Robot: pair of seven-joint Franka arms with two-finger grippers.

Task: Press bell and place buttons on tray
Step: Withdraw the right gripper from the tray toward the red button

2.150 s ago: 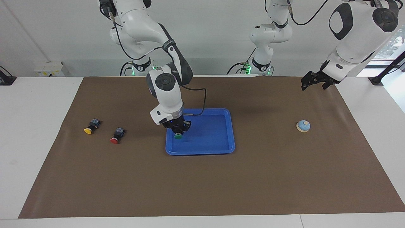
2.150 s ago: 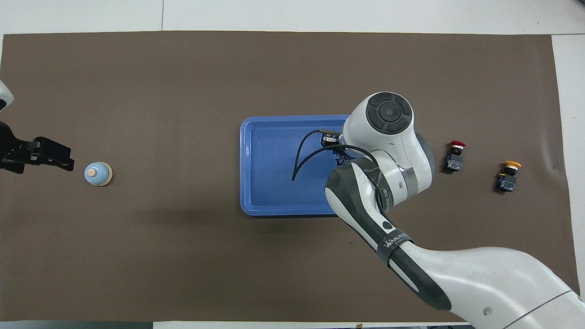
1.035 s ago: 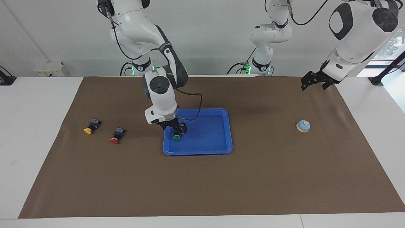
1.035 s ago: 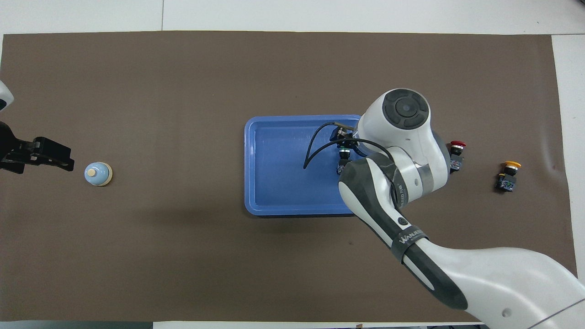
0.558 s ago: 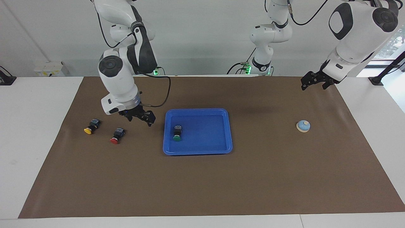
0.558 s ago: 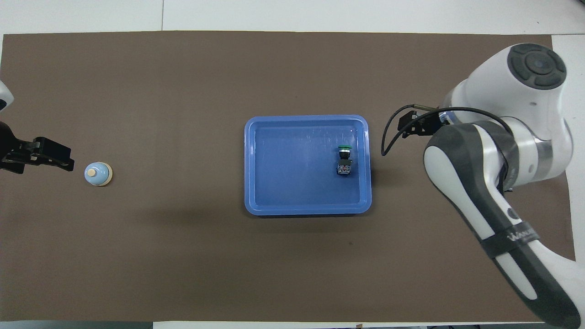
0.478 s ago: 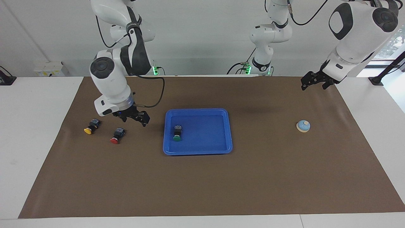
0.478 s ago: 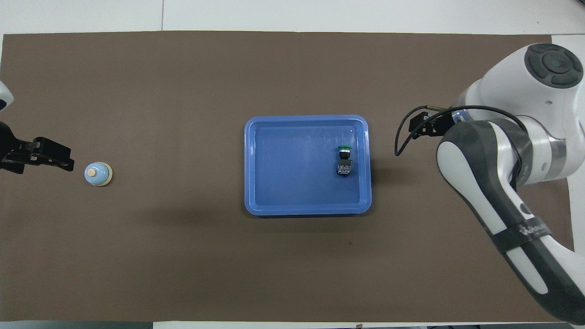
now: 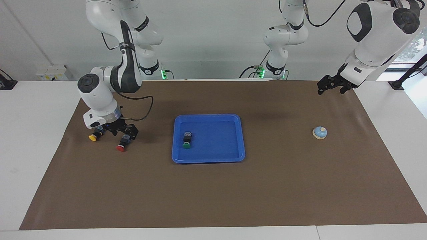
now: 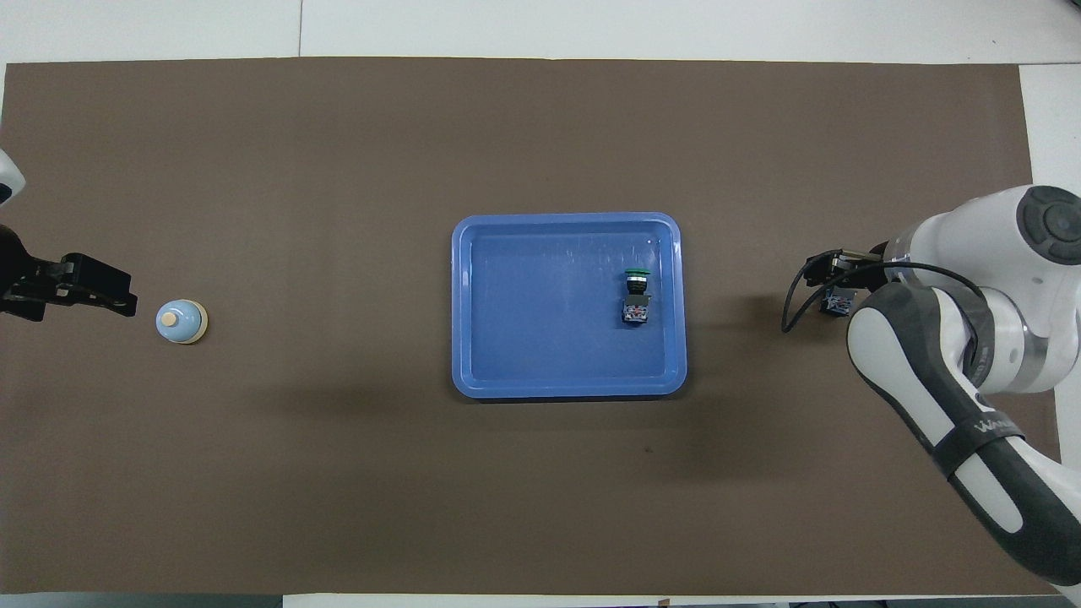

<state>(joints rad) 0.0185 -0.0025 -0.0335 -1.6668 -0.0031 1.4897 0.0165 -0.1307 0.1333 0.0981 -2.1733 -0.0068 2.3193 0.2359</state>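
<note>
Brown mat — white table, perhaps wall socket

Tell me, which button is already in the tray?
The green button. It lies inside the blue tray, while the red button and the yellow button sit on the mat by the right claw.

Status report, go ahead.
Right gripper open over red-capped button. Left gripper waits. Green-capped button in blue plastic tray. Nothing blocking.

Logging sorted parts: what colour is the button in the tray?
Green cap, black body: button in tray, clearest in the facing view.
</note>
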